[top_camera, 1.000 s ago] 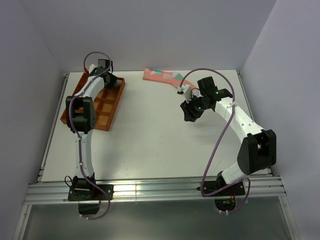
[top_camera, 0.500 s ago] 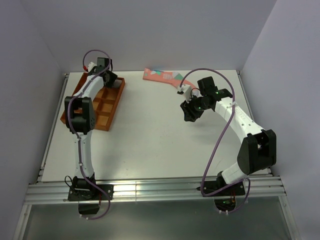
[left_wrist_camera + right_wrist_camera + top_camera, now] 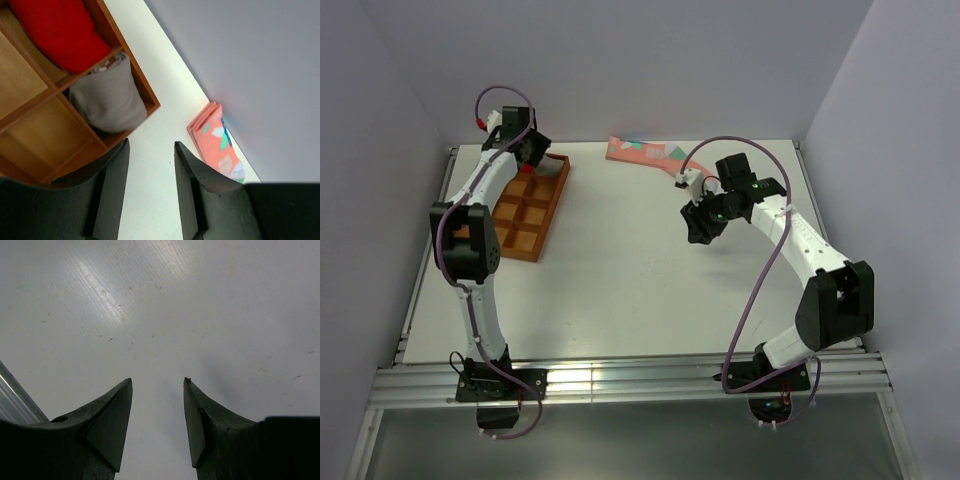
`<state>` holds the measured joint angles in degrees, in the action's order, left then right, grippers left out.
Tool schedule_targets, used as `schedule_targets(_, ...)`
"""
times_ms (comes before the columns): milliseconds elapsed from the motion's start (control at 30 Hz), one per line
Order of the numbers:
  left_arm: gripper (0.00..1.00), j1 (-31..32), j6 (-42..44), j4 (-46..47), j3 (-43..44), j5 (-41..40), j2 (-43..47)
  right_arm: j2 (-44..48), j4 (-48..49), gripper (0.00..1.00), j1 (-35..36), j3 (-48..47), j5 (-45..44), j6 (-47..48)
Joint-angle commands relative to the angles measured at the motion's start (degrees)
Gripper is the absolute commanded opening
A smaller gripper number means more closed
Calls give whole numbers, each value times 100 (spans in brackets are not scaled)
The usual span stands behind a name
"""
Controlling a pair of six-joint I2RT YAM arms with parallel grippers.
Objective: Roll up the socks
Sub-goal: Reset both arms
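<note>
Where left gripper (image 3: 151, 145) fingers (image 3: 114, 190) stand apart, we see nothing between them. Same for right gripper (image 3: 158, 381), jaws spread over bare table (image 3: 150, 300). Beyond left fingertips: wooden tray (image 3: 45, 140), red sock (image 3: 60, 30) bundled in one compartment, grey sock (image 3: 107, 97) in next. Pink sock (image 3: 645, 155) lies flat on table by far wall, well apart from both grippers.
</note>
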<state>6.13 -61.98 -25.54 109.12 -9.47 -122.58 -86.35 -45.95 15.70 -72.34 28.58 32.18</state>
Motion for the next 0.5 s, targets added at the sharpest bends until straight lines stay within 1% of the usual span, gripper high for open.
schedule_targets(0, 47, 177, 352, 636, -575, 402, 917, 538, 227, 53, -50, -132, 95, -220)
schedule_targets(133, 48, 704, 861, 1138, -1418, 552, 1841, 952, 446, 54, -59, -62, 122, -502)
schedule_targets(167, 48, 966, 1063, 1191, -1751, 587, 2209, 1057, 534, 55, -67, -18, 139, -564)
schedule_targets(200, 48, 1091, 1187, 1270, -1937, 700, 2387, 1259, 578, 55, -85, 17, 157, -660)
schedule_targets(233, 48, 1379, 1266, 1323, -2095, 701, 2571, 1382, 640, 56, -102, 70, 166, -722)
schedule_targets(267, 48, 1539, 1432, 1384, -2436, 710, 2930, 1497, 762, 57, -120, 166, 166, -783)
schedule_targets(300, 48, 1697, 1564, 1533, -2648, 780, 3107, 1741, 816, 58, -190, 211, 183, -914)
schedule_targets(333, 49, 1881, 1644, 1526, -2798, 728, 3266, 1866, 851, 58, -199, 255, 183, -985)
schedule_targets(367, 48, 2205, 1784, 1534, -3061, 667, 3554, 1980, 938, 59, -225, 325, 157, -1073)
schedule_targets(433, 50, 2558, 1952, 1744, -3440, 431, 3890, 2288, 1018, 62, -252, 395, 78, -1293)
schedule_targets(467, 50, 2847, 1961, 1893, -3772, 455, 4152, 2367, 1027, 66, -252, 439, 60, -1355)
